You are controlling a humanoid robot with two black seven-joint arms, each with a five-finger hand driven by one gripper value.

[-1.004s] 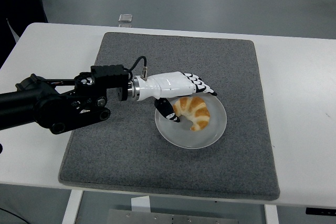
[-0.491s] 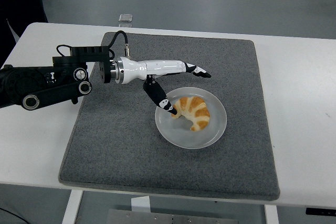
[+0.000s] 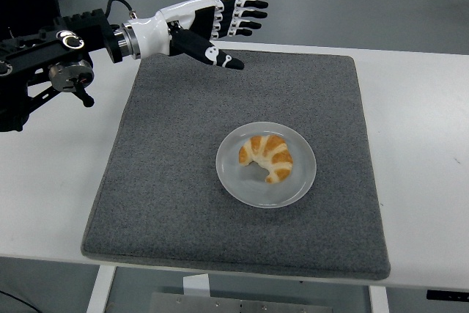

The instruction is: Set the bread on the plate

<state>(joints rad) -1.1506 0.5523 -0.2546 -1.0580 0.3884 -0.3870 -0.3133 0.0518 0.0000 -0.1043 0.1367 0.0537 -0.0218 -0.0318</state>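
Observation:
A golden croissant [image 3: 268, 155] lies on the round translucent plate [image 3: 242, 185], which sits on the grey mat [image 3: 168, 181] right of its middle. My left hand [image 3: 231, 31] is raised above the mat's far left corner, well away from the plate, its white and black fingers [image 3: 245, 14] spread and holding nothing. The black left arm [image 3: 51, 53] runs back to the picture's left edge. My right arm does not show.
The grey mat covers most of the white table [image 3: 418, 144]. A small clear object [image 3: 175, 26] lies beyond the table's far edge, hidden behind my left hand. A dark shape [image 3: 26, 5] stands at the top left.
My left hand has moved away from the croissant, lifted off the plate and pulled back up and left to the mat's far corner. The croissant stays on the plate.

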